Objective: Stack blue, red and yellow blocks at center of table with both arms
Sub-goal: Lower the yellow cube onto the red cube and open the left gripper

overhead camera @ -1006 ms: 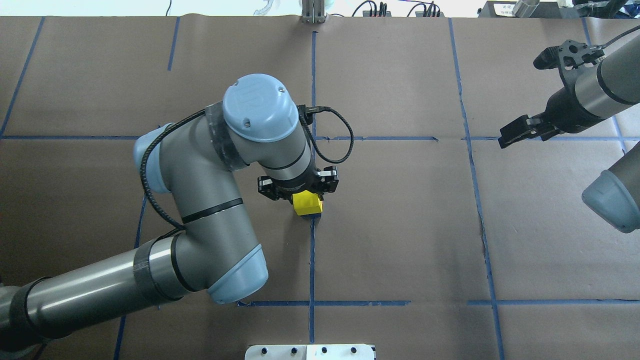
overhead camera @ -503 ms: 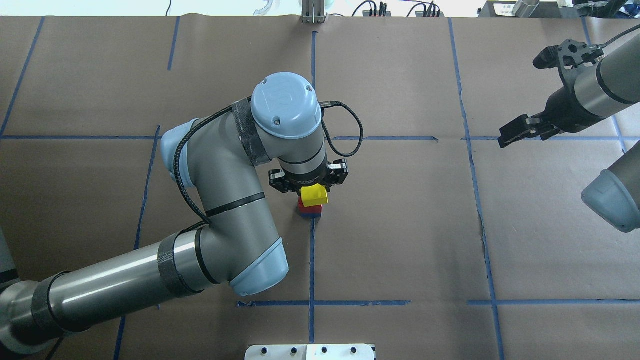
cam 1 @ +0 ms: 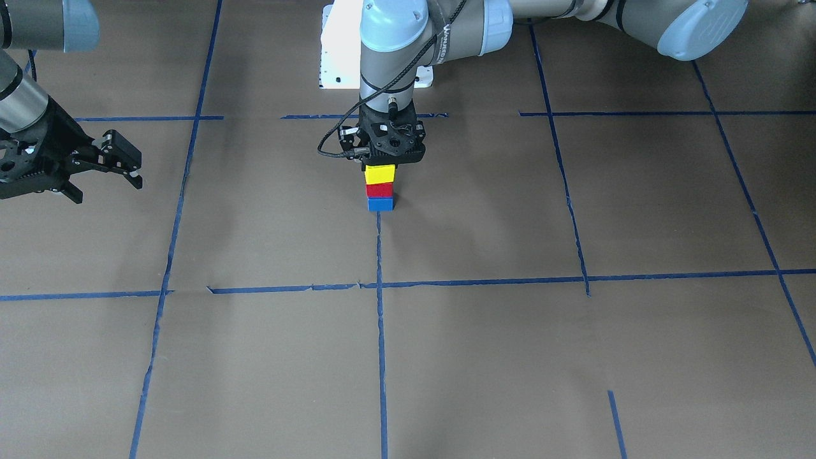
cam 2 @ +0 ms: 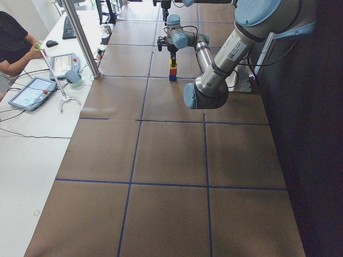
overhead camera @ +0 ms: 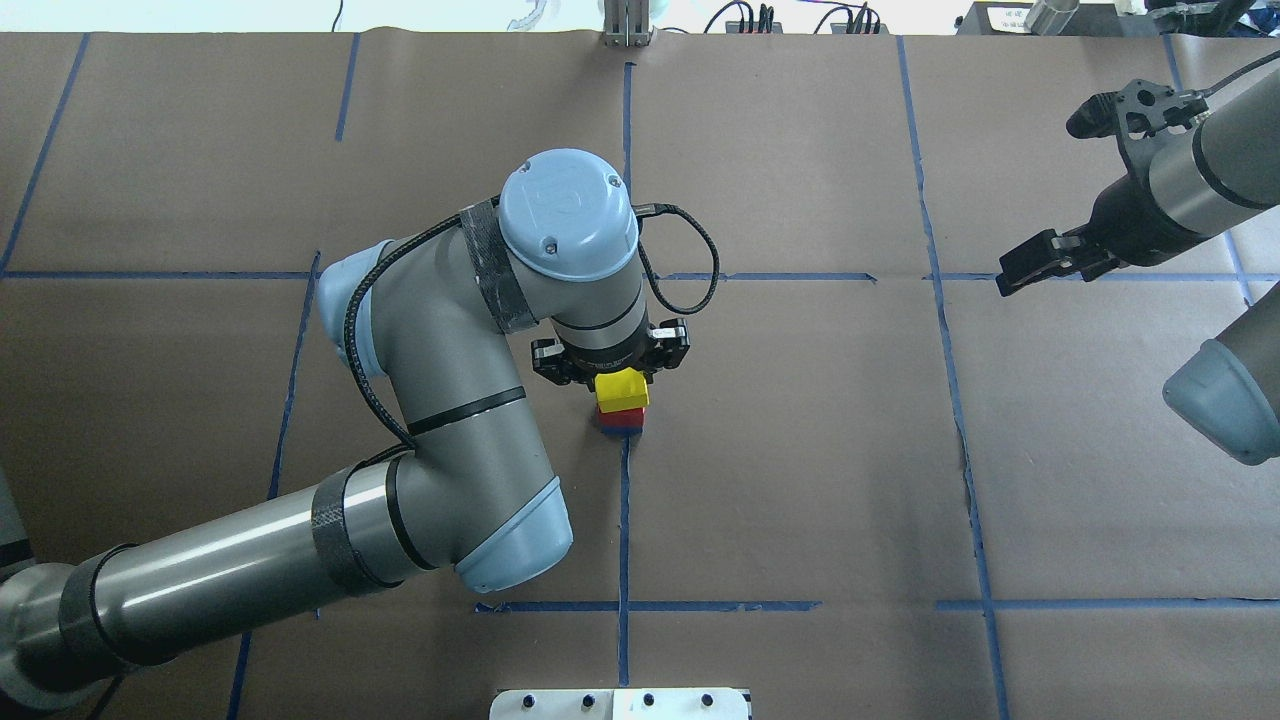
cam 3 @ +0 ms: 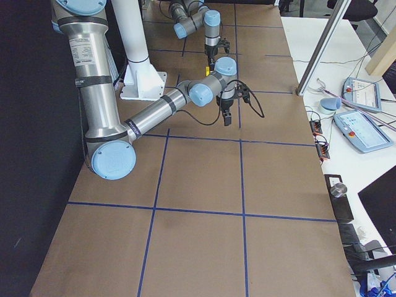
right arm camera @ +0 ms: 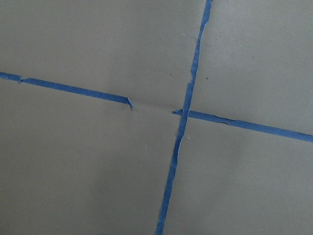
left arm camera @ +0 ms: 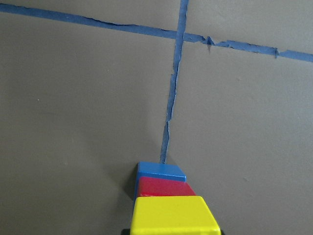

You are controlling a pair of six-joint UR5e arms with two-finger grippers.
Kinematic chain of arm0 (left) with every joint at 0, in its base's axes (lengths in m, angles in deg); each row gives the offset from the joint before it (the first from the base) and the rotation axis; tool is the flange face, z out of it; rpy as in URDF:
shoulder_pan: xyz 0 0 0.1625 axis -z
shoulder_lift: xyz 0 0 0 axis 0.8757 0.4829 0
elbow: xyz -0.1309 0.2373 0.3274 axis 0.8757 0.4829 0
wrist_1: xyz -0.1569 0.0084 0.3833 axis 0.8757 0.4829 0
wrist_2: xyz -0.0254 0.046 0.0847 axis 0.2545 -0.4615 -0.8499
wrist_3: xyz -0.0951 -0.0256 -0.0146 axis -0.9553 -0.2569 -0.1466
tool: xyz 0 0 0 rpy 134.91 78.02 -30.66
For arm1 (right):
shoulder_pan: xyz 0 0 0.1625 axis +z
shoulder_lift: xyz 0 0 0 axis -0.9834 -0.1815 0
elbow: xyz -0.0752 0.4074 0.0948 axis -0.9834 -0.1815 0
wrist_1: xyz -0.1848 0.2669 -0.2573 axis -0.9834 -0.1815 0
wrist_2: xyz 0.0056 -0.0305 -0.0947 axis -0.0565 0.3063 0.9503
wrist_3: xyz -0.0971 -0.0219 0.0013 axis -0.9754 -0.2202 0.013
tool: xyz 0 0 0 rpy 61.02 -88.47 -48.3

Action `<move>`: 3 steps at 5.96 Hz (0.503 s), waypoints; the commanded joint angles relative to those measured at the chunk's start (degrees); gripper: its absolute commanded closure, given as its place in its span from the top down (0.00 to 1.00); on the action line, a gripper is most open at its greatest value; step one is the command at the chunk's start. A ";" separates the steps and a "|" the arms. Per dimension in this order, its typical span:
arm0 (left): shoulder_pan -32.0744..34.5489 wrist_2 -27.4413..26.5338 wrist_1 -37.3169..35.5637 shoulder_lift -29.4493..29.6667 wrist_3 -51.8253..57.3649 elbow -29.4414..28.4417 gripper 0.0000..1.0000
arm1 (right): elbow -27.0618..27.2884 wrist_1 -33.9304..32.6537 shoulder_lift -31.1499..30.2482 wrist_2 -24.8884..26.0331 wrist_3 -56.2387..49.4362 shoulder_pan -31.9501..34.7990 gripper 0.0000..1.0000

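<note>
Brown-papered table (cam 1: 510, 357), tape lines (cam 1: 378, 331) crossing it; at the centre the blue block (cam 1: 380, 204) is down, red (cam 1: 379, 189) on it, yellow (cam 1: 380, 173) on top; left gripper (cam 1: 382, 157) clamped on yellow; right gripper (cam 1: 105, 172) well off, jaws apart.

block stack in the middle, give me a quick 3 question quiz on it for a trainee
1. Which block tops the stack? A blue, B red, C yellow.
2. True or false: the jaws of the right arm hold a block.
3. Fill in: the jaws directly over the stack belong to the ___ arm.

Key
1. C, the yellow block.
2. False: they are open, off to the side and hold nothing.
3. The left arm.
</note>
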 commanded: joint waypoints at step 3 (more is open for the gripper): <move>-0.09 -3.29 -0.07 0.19 0.03 0.23 1.00 | -0.07 0.00 -0.01 0.00 0.02 -0.08 1.00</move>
